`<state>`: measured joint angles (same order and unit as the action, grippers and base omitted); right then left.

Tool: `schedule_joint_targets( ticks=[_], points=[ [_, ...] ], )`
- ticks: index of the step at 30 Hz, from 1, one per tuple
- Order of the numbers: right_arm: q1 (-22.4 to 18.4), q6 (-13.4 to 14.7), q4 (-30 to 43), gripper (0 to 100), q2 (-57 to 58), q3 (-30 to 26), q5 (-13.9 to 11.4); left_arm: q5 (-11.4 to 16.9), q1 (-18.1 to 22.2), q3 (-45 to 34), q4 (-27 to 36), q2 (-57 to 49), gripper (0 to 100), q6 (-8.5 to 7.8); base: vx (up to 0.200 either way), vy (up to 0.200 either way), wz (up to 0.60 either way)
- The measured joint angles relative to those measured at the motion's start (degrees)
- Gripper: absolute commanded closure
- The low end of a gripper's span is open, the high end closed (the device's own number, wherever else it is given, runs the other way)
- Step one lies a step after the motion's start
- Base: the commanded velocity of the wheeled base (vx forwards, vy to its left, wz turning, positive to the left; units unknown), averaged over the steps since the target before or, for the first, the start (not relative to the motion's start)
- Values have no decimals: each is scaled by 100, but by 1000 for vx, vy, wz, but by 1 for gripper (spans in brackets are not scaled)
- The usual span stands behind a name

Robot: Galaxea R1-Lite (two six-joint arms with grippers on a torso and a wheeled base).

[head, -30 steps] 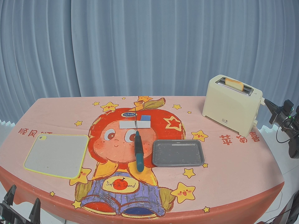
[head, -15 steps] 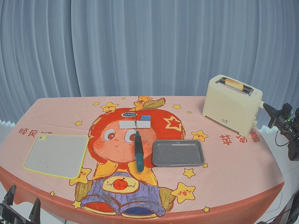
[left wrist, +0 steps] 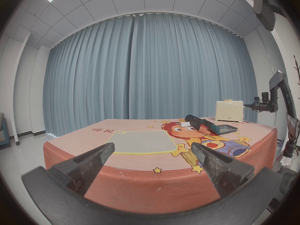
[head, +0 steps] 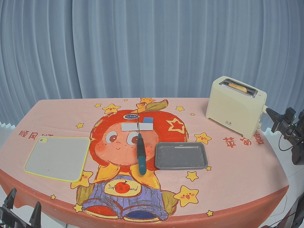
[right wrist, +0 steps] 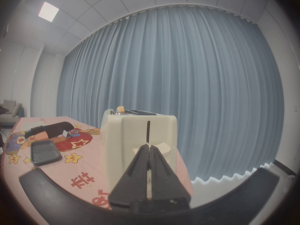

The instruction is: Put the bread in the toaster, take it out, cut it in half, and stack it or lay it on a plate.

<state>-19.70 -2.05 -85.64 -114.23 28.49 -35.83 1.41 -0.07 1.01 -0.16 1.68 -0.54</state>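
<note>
My right gripper (right wrist: 148, 148) has its two fingers pressed together with no gap and nothing between them. Their tips sit against the cream lever (right wrist: 163, 147) on the end face of the toaster (head: 234, 106). The bread (head: 237, 87) lies above and beyond those tips, sunk into the top of the toaster with only its brown upper edge showing (a small corner peeks over the rim in my right wrist view). Further out on the table (head: 240, 174), the grey plate (head: 181, 155) sits near the middle, the knife (head: 141, 154) just beside it, and the cutting board (head: 57, 157) well off to the left. My left gripper (left wrist: 152, 147) hangs low off the table's near left edge, fingers spread wide, holding nothing.
</note>
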Motion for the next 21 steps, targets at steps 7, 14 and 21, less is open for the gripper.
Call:
schedule_joint_targets(
  ticks=[7,14,21],
  points=[
    [-4,-16,-4,100,-74,-49,0,0,-2,0,0,0,0,0,0,0,0],
    [9,-88,-2,100,-115,-96,0,0,0,0,0,0,0,0,0,0,0],
    [11,-235,-15,100,-241,-96,0,0,-4,0,0,0,0,0,0,0,0]
  ],
)
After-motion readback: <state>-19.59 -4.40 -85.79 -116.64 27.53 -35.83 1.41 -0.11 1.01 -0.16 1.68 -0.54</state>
